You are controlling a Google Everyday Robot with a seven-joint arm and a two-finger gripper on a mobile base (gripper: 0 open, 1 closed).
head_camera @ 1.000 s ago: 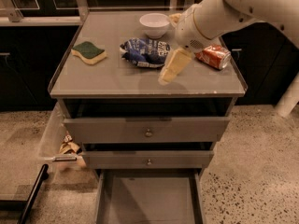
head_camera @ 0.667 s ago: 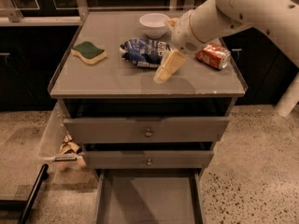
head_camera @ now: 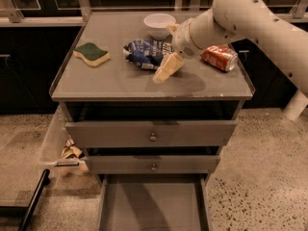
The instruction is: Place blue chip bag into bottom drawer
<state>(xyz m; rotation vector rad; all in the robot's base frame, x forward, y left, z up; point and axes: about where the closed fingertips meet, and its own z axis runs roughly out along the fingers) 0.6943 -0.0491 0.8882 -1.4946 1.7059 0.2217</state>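
Note:
The blue chip bag [head_camera: 146, 53], crumpled dark blue foil with white patches, lies on the grey cabinet top [head_camera: 120, 81] near the middle. My gripper [head_camera: 166, 69] hangs on the white arm just right of and in front of the bag, its cream fingers pointing down-left over the top. The bottom drawer [head_camera: 151, 201] is pulled out below, its flat grey floor bare.
A green-and-yellow sponge [head_camera: 91, 54] lies at the top's left. A white bowl [head_camera: 159, 24] stands at the back. A red soda can [head_camera: 219, 57] lies on its side at the right. Two upper drawers [head_camera: 151, 134] show knobbed fronts. Crumpled litter [head_camera: 71, 151] lies in a clear bin at left.
My gripper has moved a little left and forward, closer to the bag's front right edge. The bag, can and sponge have not moved.

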